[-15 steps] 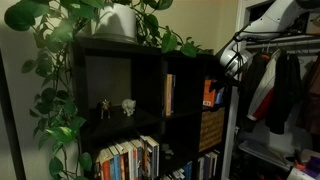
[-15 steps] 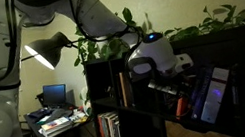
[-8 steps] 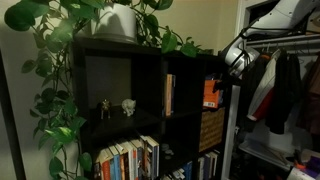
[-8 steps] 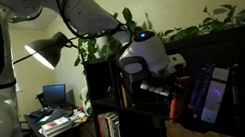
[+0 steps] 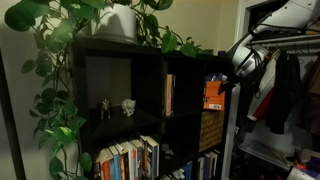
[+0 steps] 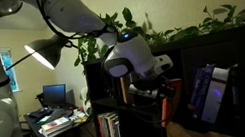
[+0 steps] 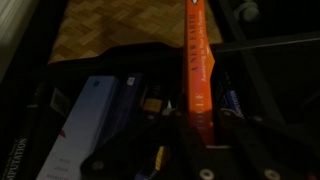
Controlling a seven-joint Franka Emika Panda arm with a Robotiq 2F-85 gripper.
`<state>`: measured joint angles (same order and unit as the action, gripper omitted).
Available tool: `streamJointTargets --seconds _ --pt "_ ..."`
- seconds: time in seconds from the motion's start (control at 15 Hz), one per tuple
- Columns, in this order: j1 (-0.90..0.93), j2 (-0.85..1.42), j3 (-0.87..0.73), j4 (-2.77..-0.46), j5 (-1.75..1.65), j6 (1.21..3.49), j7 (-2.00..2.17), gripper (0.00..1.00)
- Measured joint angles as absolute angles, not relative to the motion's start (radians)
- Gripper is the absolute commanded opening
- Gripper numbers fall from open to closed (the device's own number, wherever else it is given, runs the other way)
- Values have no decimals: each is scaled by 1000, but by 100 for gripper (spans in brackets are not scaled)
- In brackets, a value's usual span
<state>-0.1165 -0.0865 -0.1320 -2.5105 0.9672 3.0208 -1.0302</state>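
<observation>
My gripper (image 7: 201, 128) is shut on the lower end of an orange book (image 7: 200, 55), whose spine runs up the middle of the wrist view. In an exterior view the orange book (image 5: 212, 93) sticks out at the front of the upper right cube of the black shelf (image 5: 150, 60), with the gripper (image 5: 228, 86) at its outer edge. In an exterior view the gripper (image 6: 164, 94) stands in front of the shelf with a strip of the orange book (image 6: 167, 103) below it. Blue and dark books (image 7: 90, 115) stand beside it.
Leafy plants (image 5: 60, 40) hang over the shelf top. Two small figurines (image 5: 117, 106) sit in the upper left cube, books (image 5: 130, 160) below, a woven basket (image 5: 211, 128) under the orange book. Clothes (image 5: 280, 90) hang beside the shelf. A lamp (image 6: 47, 53) and a desk with a monitor (image 6: 54, 95) stand behind the arm.
The gripper has drawn back from the shelf with the orange book, which now stands further out of its cube. The jaws have stayed shut.
</observation>
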Motion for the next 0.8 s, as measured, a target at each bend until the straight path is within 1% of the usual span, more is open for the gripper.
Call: streamJointTargets --seconds 0.53,0.6,0.8 --pt "-117 -108 -117 -2543 943 3045 -1018 21" --pt "-117 -108 -117 -2543 943 3045 -1018 6" --pt "-117 -107 -116 -2543 943 3045 -1018 6"
